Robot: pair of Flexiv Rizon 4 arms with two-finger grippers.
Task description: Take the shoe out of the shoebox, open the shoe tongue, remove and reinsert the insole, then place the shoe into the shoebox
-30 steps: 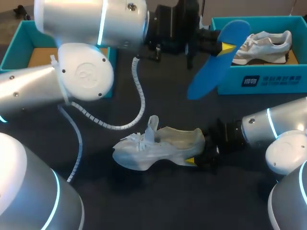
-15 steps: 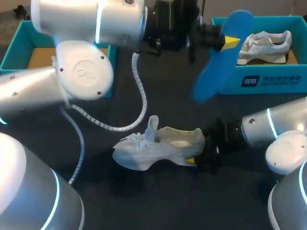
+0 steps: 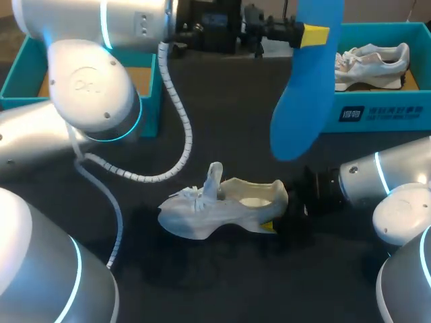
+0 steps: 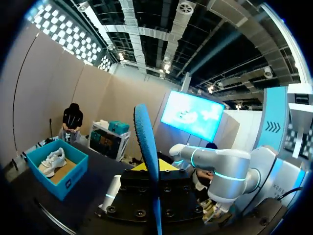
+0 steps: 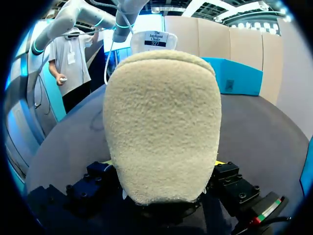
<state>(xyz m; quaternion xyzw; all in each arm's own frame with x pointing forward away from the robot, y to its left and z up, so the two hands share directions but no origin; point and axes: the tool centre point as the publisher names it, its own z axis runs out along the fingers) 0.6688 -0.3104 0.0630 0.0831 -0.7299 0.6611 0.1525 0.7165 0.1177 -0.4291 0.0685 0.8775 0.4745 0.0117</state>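
The left fingers point(image 3: 315, 36) are clamping a blue insole point(image 3: 304, 94) near one end and holding it up, clear of the dark counter point(image 3: 222, 289). In the left wrist view the insole point(image 4: 148, 147) is standing edge-on between them, reaching out ahead. The right fingers point(image 3: 269, 227) are gripping the heel of a pale grey shoe point(image 3: 215, 208) from both sides, and that fuzzy heel point(image 5: 161, 122) is looming just ahead of them in the right wrist view. The shoe is lying on the counter, its toe pointing away from the right fingers and its tongue point(image 3: 214, 176) sticking up. Just beyond the left fingers, a teal shoebox point(image 3: 377, 114) is sitting open with a second shoe point(image 3: 374, 59) inside. Well behind the left fingers, beside that arm, another teal box point(image 3: 15, 74) is sitting open.
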